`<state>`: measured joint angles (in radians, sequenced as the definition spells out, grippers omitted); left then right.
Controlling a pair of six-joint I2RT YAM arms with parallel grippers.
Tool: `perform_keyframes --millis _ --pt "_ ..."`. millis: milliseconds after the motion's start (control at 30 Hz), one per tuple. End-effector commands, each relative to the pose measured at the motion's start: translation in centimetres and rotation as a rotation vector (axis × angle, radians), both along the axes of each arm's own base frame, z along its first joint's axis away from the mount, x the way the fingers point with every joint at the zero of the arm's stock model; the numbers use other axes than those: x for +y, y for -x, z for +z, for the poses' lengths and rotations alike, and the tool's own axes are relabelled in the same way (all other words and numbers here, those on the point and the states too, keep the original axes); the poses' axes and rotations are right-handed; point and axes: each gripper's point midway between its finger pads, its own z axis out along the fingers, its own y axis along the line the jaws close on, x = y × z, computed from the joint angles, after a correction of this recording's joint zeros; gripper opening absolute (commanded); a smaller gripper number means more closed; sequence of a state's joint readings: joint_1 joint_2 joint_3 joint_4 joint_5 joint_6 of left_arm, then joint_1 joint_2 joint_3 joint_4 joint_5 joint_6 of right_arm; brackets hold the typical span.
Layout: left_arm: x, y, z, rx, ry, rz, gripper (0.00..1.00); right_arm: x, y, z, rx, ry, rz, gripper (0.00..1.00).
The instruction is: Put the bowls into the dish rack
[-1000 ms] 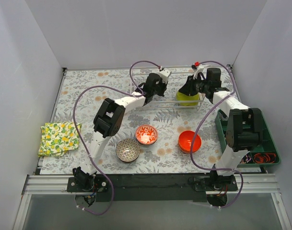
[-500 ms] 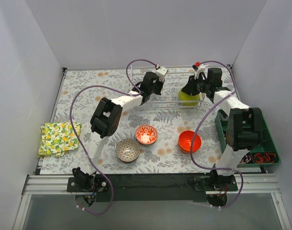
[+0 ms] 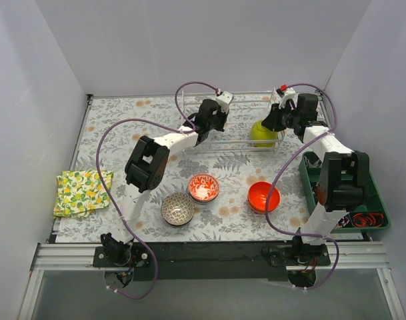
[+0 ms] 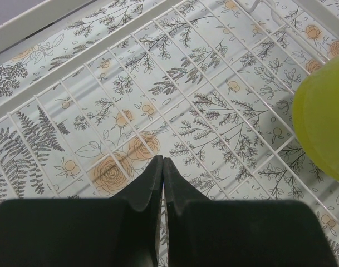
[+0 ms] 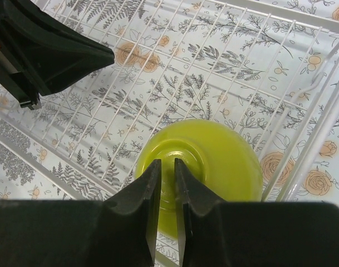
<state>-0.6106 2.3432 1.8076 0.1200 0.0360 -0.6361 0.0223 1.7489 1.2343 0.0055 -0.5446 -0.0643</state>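
The dish rack [image 3: 224,142] stands at the far middle of the table. One lime-green bowl [image 3: 263,133] sits bottom-up in its right end. My right gripper [image 3: 270,124] hovers just above that bowl [image 5: 214,161]. Its jaws [image 5: 168,162] are all but shut, a thin gap apart, with nothing between them. My left gripper [image 3: 203,131] is shut and empty over the rack's wire floor [image 4: 175,119]; the bowl shows at the right edge of its view [image 4: 325,119]. A red-and-white bowl [image 3: 203,187], an orange-red bowl [image 3: 264,197] and a brown-and-white bowl [image 3: 178,209] sit on the table.
A dark green compartmented tray [image 3: 371,180] lies at the right edge. A folded lemon-print cloth [image 3: 83,192] lies at the left. White walls close in the table on three sides. The other lime-green bowl and the pale blue-green bowl are not in view.
My right gripper has shifted slightly to the right, still over the lime-green bowl, which stays in the rack. My left gripper shifted slightly left over the rack, then held still.
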Motion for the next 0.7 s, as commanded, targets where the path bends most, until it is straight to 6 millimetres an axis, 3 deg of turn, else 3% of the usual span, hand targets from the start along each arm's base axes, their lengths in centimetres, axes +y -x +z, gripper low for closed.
perform_keyframes --millis 0,133,167,233,267,367,400,433,500,533,600,667 --pt "0.4 -0.4 6.4 -0.095 0.057 0.014 0.00 -0.3 0.0 1.9 -0.036 0.010 -0.003 0.24" --pt "0.4 -1.0 9.9 -0.167 0.085 0.024 0.06 -0.2 -0.1 4.4 -0.092 0.001 0.003 0.24" --pt "0.4 -1.1 11.1 -0.191 0.094 0.021 0.17 0.0 0.0 5.1 -0.109 -0.001 0.012 0.24" --pt "1.2 -1.4 14.6 -0.254 0.112 0.054 0.25 0.0 0.4 7.1 -0.152 -0.005 0.022 0.25" --pt "1.4 -1.4 15.8 -0.274 0.119 0.057 0.39 0.2 0.8 8.5 -0.179 -0.011 0.034 0.26" --pt "2.3 -0.5 20.8 -0.360 0.133 0.045 0.57 0.6 2.1 10.8 -0.232 -0.009 0.071 0.34" --pt "3.0 -0.3 22.0 -0.383 0.129 0.051 0.62 0.5 2.4 11.1 -0.240 -0.002 0.068 0.36" --pt "3.9 0.4 24.4 -0.426 0.129 0.063 0.64 0.4 2.6 11.2 -0.243 0.013 0.066 0.39" --pt "5.6 0.9 25.5 -0.448 0.104 0.091 0.73 0.1 3.1 12.1 -0.267 0.038 0.062 0.41" --pt "6.9 1.8 27.8 -0.491 0.095 0.106 0.75 0.0 3.4 12.4 -0.274 0.044 0.065 0.43" --pt "8.9 2.2 26.8 -0.469 0.039 0.129 0.80 0.1 4.5 13.0 -0.299 0.063 0.083 0.46" --pt "11.0 3.6 27.3 -0.456 -0.002 0.141 0.84 0.5 6.0 12.8 -0.313 0.080 0.112 0.53"
